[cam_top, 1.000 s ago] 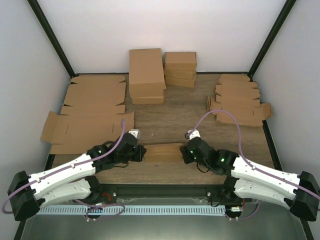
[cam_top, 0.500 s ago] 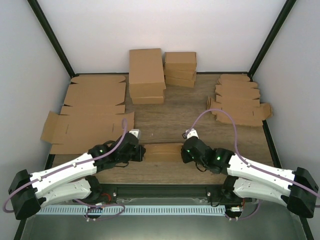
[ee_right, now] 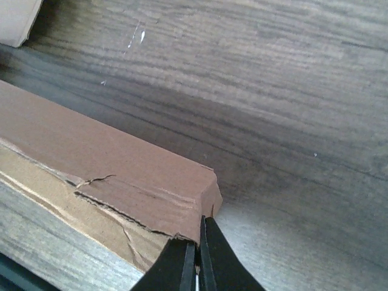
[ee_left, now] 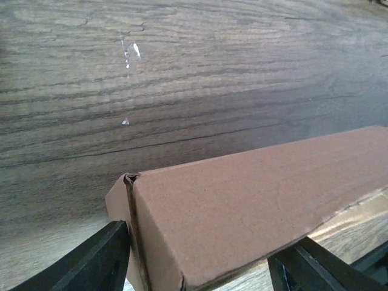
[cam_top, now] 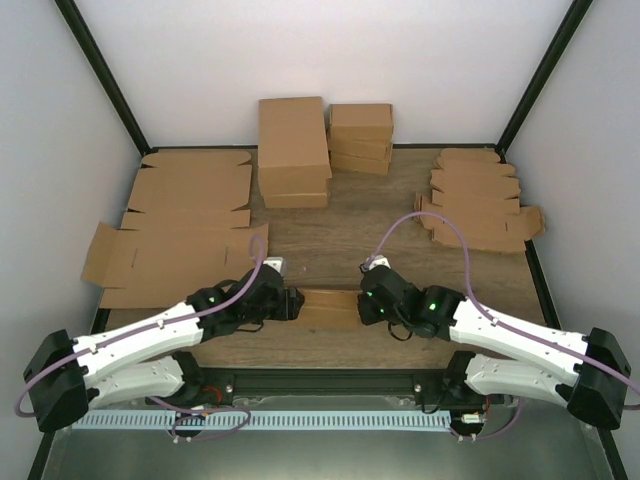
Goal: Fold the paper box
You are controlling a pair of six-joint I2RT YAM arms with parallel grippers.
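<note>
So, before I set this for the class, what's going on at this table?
Two robot arms are working on a small paper box lying near the table's front edge. The left gripper is open, its fingers either side of the box's left end. The right gripper is shut, tips at the right end's corner. Flat cardboard sheets and bigger boxes lie behind.

large flat cardboard sheets [cam_top: 180, 230] lie beyond and left of the left gripper [cam_top: 290, 303]; stacked boxes [cam_top: 293, 150] stand far beyond it; flattened blanks [cam_top: 478, 200] pile beyond the right gripper [cam_top: 362, 305], on the table [cam_top: 350, 240].
</note>
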